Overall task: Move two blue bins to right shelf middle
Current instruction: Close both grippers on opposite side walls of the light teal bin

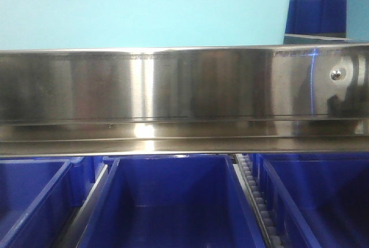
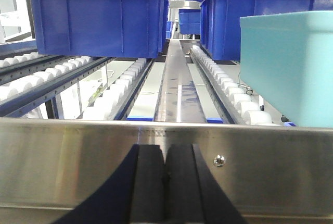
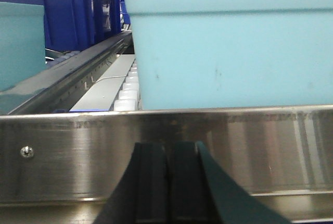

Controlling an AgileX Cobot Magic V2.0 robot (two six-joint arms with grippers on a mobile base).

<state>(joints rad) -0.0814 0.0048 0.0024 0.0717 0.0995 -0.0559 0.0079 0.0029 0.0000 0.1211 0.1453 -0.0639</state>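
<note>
A warehouse or stockroom picking area: steel flow-rack shelves (image 1: 173, 86) with white roller tracks (image 2: 120, 84) carry rows of dark blue bins (image 1: 167, 202) and pale turquoise bins (image 3: 234, 47).

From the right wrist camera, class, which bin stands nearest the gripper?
The wide turquoise bin straight ahead of the right gripper, just behind the steel rail. The other turquoise bin sits off left; the dark blue bins stand farther back.

I see a brushed stainless-steel shelf rail (image 1: 230, 86) spanning the near view, with a bright vertical glare (image 1: 147, 83) left of its middle. Behind it, rows of white plastic rollers (image 2: 117, 88) run far back beside a flat grey metal divider strip (image 2: 178, 86).
</note>
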